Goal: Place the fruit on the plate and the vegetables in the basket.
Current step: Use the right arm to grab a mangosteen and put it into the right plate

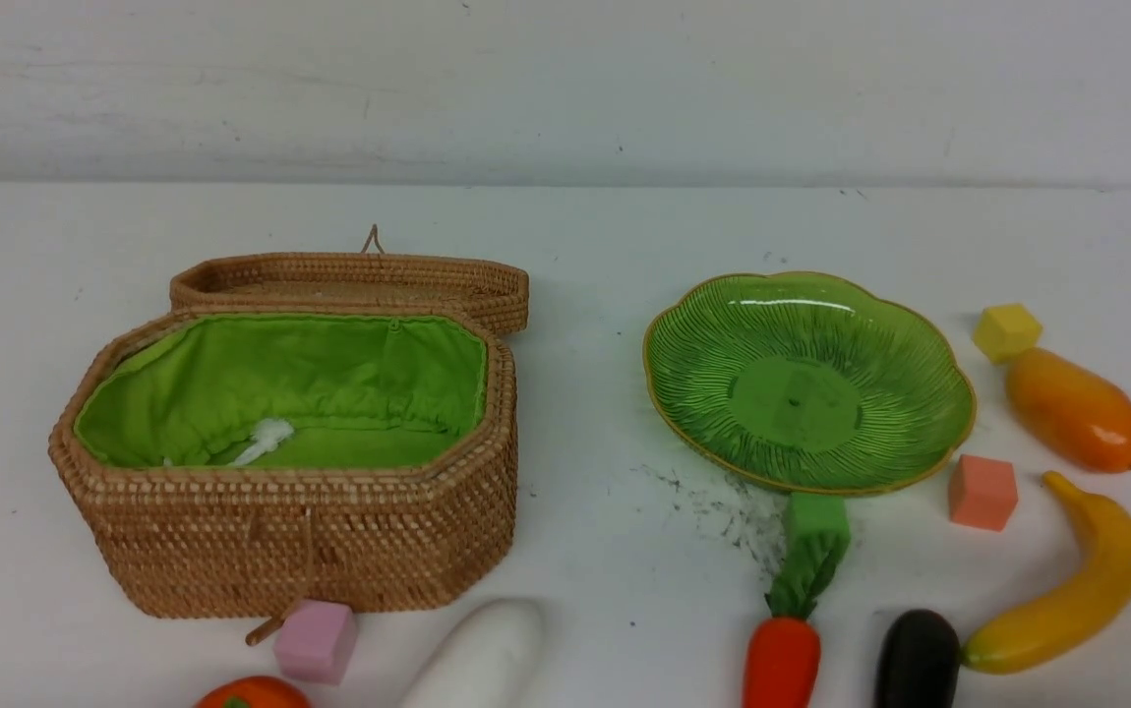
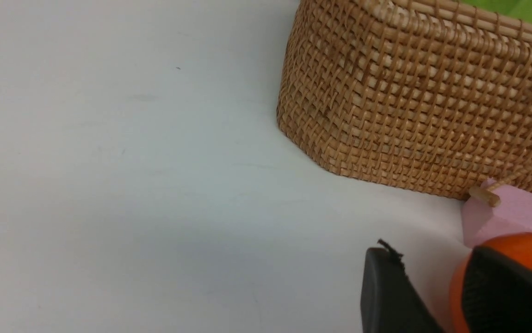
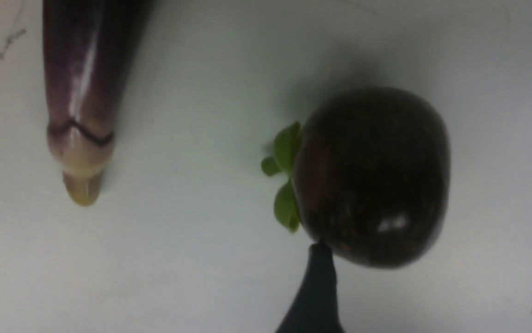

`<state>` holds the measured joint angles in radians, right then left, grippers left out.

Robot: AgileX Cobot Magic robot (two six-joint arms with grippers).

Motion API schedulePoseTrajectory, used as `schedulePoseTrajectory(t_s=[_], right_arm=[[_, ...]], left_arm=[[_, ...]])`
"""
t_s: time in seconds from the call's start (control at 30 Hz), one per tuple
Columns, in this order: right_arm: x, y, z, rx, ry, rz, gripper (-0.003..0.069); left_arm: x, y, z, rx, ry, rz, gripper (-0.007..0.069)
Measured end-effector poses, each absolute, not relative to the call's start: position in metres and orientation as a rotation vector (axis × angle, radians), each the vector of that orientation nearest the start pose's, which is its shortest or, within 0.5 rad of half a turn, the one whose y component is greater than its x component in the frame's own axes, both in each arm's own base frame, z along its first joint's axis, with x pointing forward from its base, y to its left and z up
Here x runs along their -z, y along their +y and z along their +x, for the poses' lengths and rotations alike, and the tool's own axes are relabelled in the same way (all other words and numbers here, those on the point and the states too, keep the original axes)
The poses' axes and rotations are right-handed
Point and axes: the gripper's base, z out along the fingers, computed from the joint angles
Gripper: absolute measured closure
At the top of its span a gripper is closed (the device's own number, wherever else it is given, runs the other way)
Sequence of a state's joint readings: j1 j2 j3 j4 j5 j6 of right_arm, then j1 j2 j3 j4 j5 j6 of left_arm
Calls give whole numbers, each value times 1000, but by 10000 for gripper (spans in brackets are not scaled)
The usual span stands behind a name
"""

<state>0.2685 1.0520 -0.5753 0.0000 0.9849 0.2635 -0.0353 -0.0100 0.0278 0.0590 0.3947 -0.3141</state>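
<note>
The left gripper [image 2: 432, 249] stands part-open with nothing between its jaws. The orange fruit [image 2: 502, 243] lies just past one fingertip, on the desk [image 1: 585, 551] at its near edge, just beside a pink cube [image 1: 316, 641] at the basket [image 1: 290, 531] wall. The right gripper [image 3: 432, 247] is spread wide and grips nothing. The ball [image 3: 372, 175] lies just ahead of it, one fingertip [image 3: 317, 277] at its skin, and the eggplant [image 3: 81, 83] lies near. The open basket sits toward the left edge, the plate [image 1: 703, 374] right of centre. Mango [image 1: 1075, 409] and banana [image 1: 1067, 590] lie by the right edge, carrot [image 1: 782, 659] and white vegetable [image 1: 487, 659] along the near edge.
</note>
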Motion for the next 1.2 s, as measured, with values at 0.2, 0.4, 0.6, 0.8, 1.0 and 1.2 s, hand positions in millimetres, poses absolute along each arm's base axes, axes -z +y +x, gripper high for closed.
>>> schedulePoseTrajectory(t_s=[0.2,0.4,0.6,0.8,1.0,1.2], right_arm=[[-202,46,167,-63,2988,-3,64],[-195,48,174,-59,2999,-3,64],[-195,48,174,-54,3005,-31,156],[-195,48,172,-62,3024,-22,188],[-195,48,171,-65,3036,-19,188],[-199,49,171,-75,3022,-17,188]], left_arm=[[-169,0,52,179,1886,-228,386],[-169,0,52,179,1886,-228,386],[-169,0,52,179,1886,-228,386],[-169,0,52,179,1886,-228,386],[-169,0,52,179,1886,-228,386],[-169,0,52,179,1886,-228,386]])
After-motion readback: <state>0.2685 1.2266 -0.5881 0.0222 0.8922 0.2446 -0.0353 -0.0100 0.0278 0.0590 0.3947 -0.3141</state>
